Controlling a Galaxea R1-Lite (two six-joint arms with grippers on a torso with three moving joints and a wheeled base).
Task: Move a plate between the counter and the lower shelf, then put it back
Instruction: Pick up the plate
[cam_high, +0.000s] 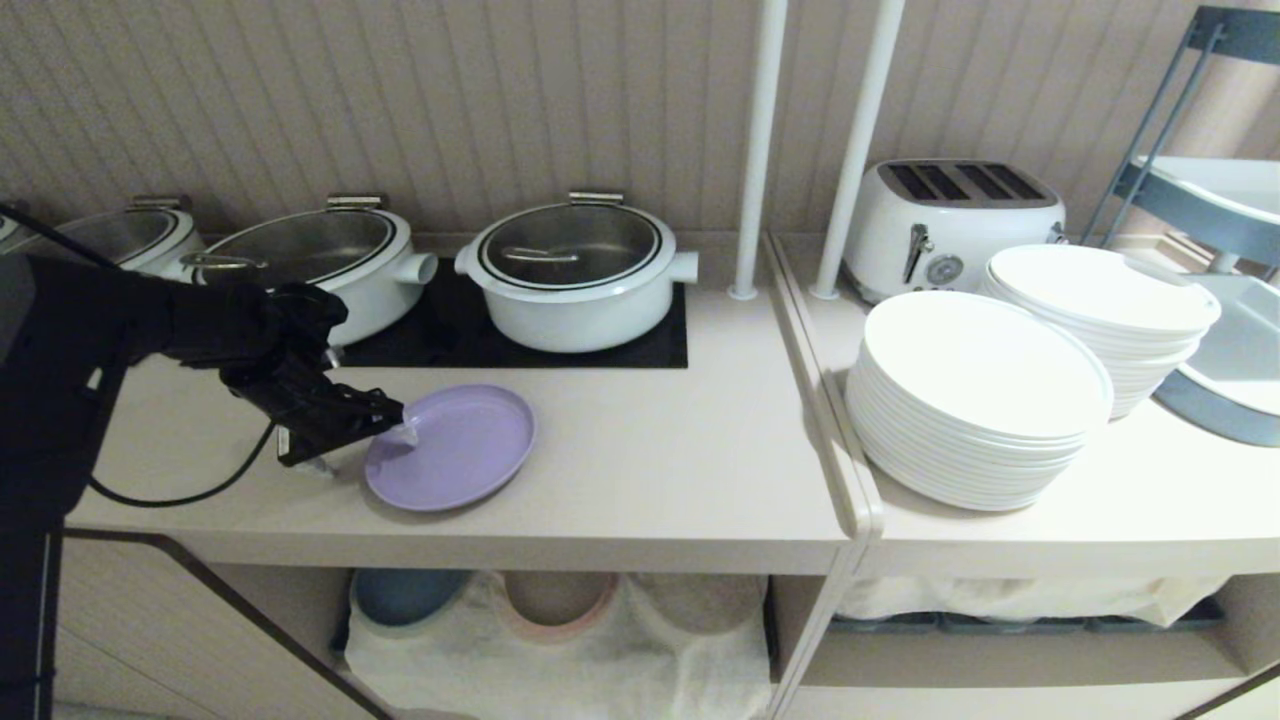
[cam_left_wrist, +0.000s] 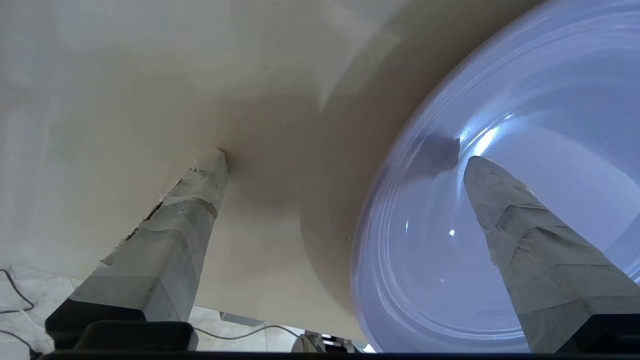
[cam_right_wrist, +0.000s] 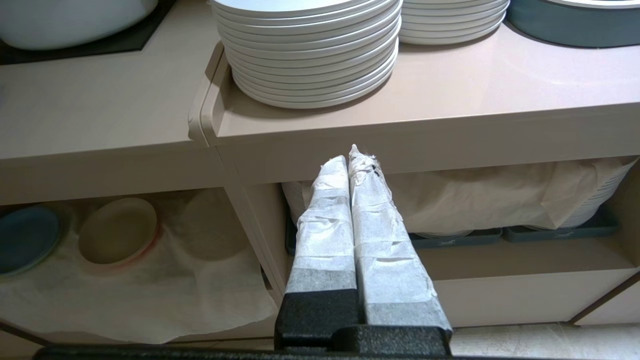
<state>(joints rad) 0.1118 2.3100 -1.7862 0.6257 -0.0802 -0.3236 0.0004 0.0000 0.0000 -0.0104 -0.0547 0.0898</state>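
In the narrow beige lower shelf (cam_high: 560, 660), on its wrinkled white cloth (cam_high: 600, 650), sit one small blue plate (cam_high: 405, 592) and one beige-pink plate (cam_high: 555, 597). Above, the small round lavender plastic plate (cam_high: 452, 447) lies flat on the long beige counter (cam_high: 650, 470). The left gripper (cam_high: 392, 422) stands wide, one finger over the rim and one outside, nothing gripped. Whether this is the start or the final putting back, I cannot tell. The right gripper (cam_right_wrist: 349, 162) hangs closed and empty before the shelves. Beyond: two stacks of large white plates (cam_high: 975, 400), three white lidded pots (cam_high: 575, 270), one white toaster (cam_high: 950, 225).

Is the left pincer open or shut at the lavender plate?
Open: the left pincer straddles the lavender plate rim, one fingertip over it, one over the counter.
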